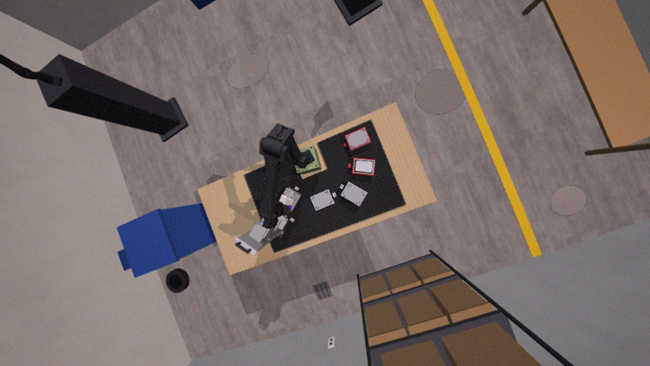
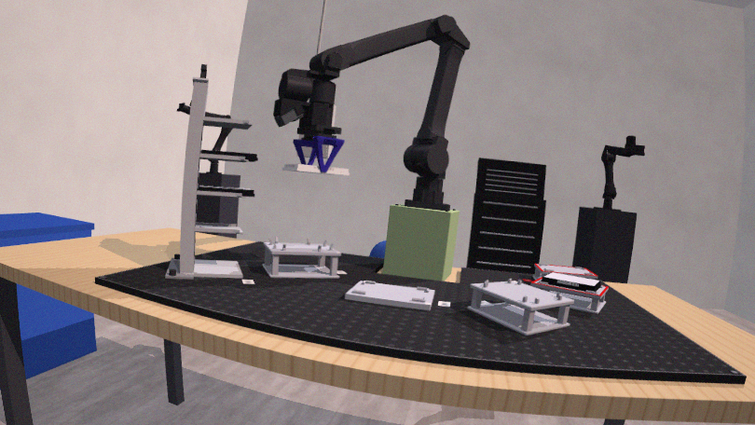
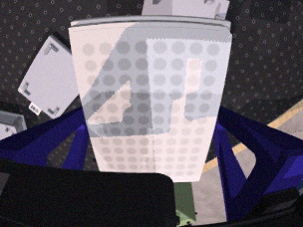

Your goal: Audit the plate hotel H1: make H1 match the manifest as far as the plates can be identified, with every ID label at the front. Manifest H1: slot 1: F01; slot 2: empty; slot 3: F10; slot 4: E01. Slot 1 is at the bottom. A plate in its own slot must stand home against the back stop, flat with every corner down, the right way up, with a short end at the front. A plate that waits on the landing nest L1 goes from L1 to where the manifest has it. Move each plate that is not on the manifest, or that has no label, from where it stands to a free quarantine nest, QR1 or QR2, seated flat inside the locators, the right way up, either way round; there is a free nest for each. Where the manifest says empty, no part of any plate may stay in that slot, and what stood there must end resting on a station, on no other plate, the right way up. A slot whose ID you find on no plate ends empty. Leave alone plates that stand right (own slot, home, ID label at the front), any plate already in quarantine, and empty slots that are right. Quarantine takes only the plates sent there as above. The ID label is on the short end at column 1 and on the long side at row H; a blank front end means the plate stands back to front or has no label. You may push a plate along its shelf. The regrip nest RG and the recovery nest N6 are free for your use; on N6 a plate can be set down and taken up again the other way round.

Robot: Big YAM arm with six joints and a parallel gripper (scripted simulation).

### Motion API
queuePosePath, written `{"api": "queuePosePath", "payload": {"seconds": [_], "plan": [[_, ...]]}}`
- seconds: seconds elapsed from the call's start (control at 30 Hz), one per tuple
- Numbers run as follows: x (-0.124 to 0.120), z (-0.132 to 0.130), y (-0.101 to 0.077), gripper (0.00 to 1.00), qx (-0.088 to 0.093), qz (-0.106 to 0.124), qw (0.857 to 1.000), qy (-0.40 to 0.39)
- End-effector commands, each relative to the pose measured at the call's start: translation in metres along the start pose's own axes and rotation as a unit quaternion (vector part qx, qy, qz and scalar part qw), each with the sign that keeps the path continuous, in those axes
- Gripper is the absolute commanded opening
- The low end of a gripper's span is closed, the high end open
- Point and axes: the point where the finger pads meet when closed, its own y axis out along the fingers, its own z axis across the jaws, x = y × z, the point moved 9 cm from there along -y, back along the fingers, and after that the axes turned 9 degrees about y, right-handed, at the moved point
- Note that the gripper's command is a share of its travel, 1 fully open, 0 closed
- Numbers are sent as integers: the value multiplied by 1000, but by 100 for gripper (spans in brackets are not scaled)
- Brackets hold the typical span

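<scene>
While the gripper point(image 2: 318, 157) pinches the rigid, light-looking plate point(image 2: 315, 169) across its long sides near the counter's left edge, that mid-length hold should keep it level.

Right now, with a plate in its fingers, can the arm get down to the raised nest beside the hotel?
Probably yes: the gripper hangs with the plate above that nest, nothing between them.

A matte black jointed arm point(image 2: 441, 100) with blue triangular jaws stands on a green pedestal point(image 2: 401, 253).
</scene>
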Motion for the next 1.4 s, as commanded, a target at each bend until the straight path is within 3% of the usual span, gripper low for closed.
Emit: {"api": "queuePosePath", "payload": {"seconds": [0.0,0.27,0.67,0.87,1.37], "plan": [[-3,12,-10,86,4,-17,999,-42],[-7,31,-10,86,4,-17,996,-92],[-6,26,-10,86,2,-17,986,-168],[-6,26,-10,86,1,-17,976,-217],[-25,70,-10,86,2,-15,945,-328]]}}
